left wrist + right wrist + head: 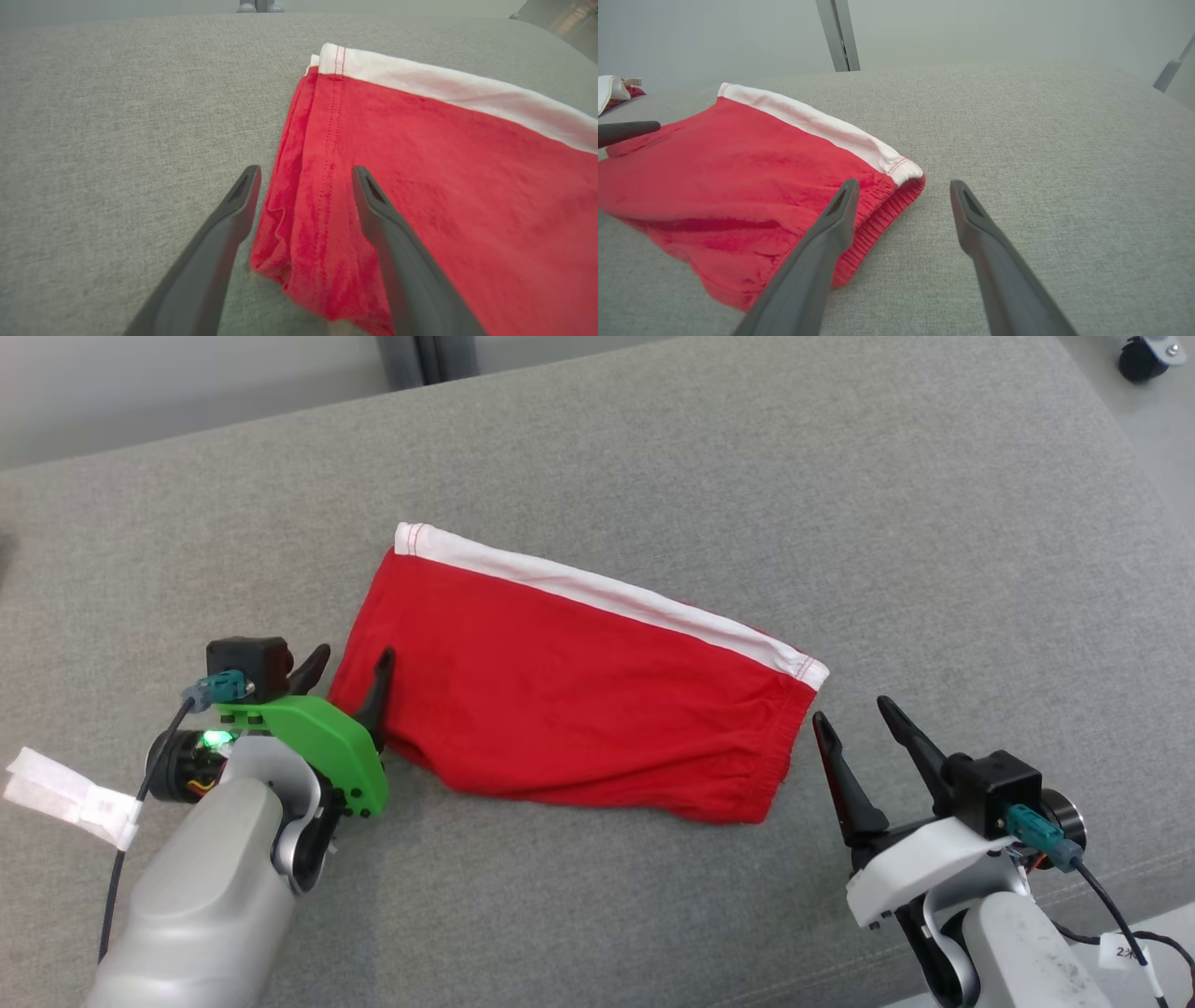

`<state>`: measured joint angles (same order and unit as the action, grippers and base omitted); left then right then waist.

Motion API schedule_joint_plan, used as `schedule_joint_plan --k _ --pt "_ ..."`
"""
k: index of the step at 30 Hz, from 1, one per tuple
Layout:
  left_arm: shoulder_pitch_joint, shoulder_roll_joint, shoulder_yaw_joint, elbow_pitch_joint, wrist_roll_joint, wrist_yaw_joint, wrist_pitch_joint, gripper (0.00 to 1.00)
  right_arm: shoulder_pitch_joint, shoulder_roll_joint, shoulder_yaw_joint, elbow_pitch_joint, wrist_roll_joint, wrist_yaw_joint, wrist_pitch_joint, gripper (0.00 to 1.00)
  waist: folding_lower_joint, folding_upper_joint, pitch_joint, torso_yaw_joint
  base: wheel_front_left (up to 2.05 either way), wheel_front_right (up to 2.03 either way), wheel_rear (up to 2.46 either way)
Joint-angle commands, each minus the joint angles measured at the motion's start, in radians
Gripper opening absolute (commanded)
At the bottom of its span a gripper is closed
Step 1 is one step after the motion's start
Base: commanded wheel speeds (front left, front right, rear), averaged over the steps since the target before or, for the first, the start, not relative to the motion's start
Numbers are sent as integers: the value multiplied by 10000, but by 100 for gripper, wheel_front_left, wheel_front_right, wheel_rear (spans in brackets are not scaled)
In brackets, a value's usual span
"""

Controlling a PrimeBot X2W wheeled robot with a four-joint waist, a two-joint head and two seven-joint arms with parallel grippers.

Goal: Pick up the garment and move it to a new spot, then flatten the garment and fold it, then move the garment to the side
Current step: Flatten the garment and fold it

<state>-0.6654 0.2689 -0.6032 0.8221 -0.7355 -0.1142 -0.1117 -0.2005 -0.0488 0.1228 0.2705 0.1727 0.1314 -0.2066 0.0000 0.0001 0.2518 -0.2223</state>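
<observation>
Grey woven upholstery spreads across the head view, with a pale floor along the top edge and a dark caster wheel in the upper right corner. On this surface, around the middle of the frame, lies the garment: a red piece with a white band along its upper edge. The band slants from the upper left down toward the right. The cloth lies fairly flat in layers, and the doubled edges show at both ends. The right end carries a gathered elastic hem.

At the lower left of the frame the left gripper sits at the garment's left end with its fingers spread apart and nothing between them clamped. In the left wrist view one finger stands over bare grey fabric just beside the red edge. The other stands over the cloth itself, so the pair straddles that edge. Whether either tip touches the cloth cannot be told. A green bracket sits on that wrist, and a white tag hangs on its cable at the far left.

At the lower right the right gripper is likewise spread wide and holds nothing. It stands just beside the garment's upper right corner, with grey fabric showing between its tips.
</observation>
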Motion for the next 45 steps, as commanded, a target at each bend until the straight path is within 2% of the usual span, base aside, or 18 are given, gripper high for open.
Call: schedule_joint_plan --k 1,9,10,12,13,15,21,30,38,45 --pt "179 55 36 87 -98 48 160 100 169 -32 -75 -157 -106 -14 94 100 0 -1 -176 59 0 0 0" --pt "303 18 116 205 -551 78 922 100 397 -30 -82 -847 -57 -14 418 100 0 -1 79 -98 0 0 0" --pt "315 10 66 225 -560 59 1023 94 411 -32 -74 -897 -43 -14 434 100 0 -1 108 -118 0 0 0" --pt "343 -35 -3 236 -629 22 1213 48 424 -32 -78 -966 -41 -14 442 100 0 -1 148 -144 0 0 0" --pt "347 -44 -20 227 -633 11 1238 38 425 -30 -87 -982 -41 -14 446 100 0 -1 154 -150 0 0 0" --pt "355 -55 -50 160 -658 -17 1157 0 421 -32 -124 -1008 -54 -14 449 100 0 -1 143 -148 0 0 0" --pt "512 -145 108 -44 -740 14 441 0 400 -30 -305 -960 -135 -14 422 100 0 -1 -184 81 0 0 0" --pt "1485 -431 430 -775 -1139 83 -735 0 545 -31 -843 -925 -436 -14 561 100 0 -1 -1056 1045 0 0 0" --pt "3146 -562 839 -1730 -1566 473 -1277 0 849 -33 -1113 -877 -553 -14 731 100 0 -1 -1695 1746 0 0 0" --pt "4463 -761 1179 -2400 -1793 791 -1451 0 1074 -33 -1054 -745 -410 -14 742 100 0 -1 -1916 1924 0 0 0"
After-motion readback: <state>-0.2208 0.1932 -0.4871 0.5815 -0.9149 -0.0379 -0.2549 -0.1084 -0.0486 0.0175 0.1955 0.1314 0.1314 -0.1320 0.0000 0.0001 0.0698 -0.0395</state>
